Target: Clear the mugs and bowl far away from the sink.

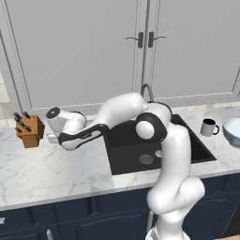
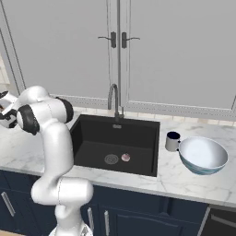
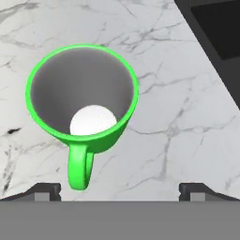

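Note:
The bright green mug (image 3: 82, 93) stands upright on the marble counter, its handle pointing at the bottom of the hand view. My gripper (image 3: 122, 190) hovers open just above it, with both fingertips clear of the rim and nothing held. In the left base view the gripper (image 1: 52, 137) hangs over the counter left of the black sink (image 1: 124, 150) (image 2: 115, 138), whose corner (image 3: 220, 28) also shows. On the sink's right side stand the grey-white mug (image 1: 208, 127) (image 2: 172, 141) and, beside it, the wide pale bowl (image 1: 233, 131) (image 2: 203, 155).
A wooden knife block (image 1: 29, 129) stands at the back left, close to the hand. The curved faucet (image 2: 113, 99) rises behind the basin, and a small pink thing (image 2: 125, 157) lies by the drain. Grey cabinet doors (image 1: 84, 51) close off the back.

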